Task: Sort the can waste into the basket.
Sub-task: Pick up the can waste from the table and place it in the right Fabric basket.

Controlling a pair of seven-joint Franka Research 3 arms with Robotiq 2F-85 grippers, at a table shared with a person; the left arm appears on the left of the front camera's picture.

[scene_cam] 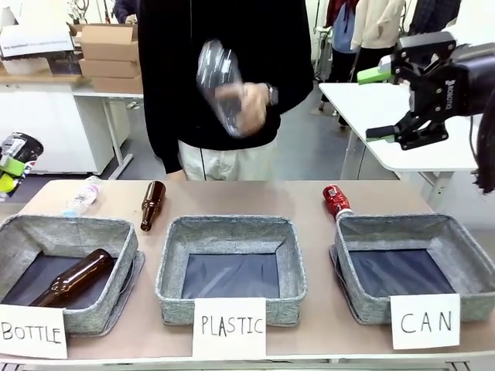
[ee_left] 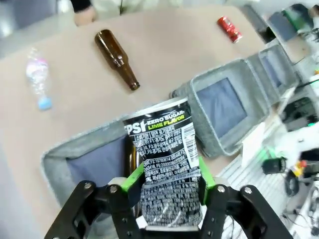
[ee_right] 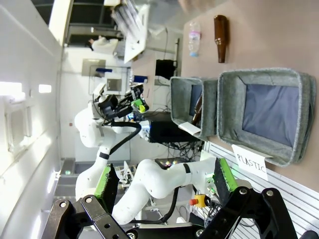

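My left gripper [ee_left: 169, 191] is shut on a black can [ee_left: 167, 159] with green and white print, its green pads pressed on both sides. It hangs above the BOTTLE basket [ee_left: 70, 149]; in the front view the left gripper [scene_cam: 14, 164] sits at the far left edge, above the table. A red can [scene_cam: 336, 200] lies on the table just behind the basket carded "CAN" [scene_cam: 370, 297], also seen as the red can [ee_left: 229, 28]. The CAN basket holds nothing. My right gripper [scene_cam: 408, 99] is open, high at the right, well above that basket; its fingers [ee_right: 107, 185] are spread wide.
A person stands at the far side holding a clear plastic bottle [scene_cam: 220, 86]. A brown bottle [scene_cam: 152, 204] and a small plastic bottle [scene_cam: 83, 195] lie on the table. Another brown bottle [scene_cam: 73, 277] lies in the BOTTLE basket [scene_cam: 108, 309]. The PLASTIC basket [scene_cam: 174, 297] stands in the middle.
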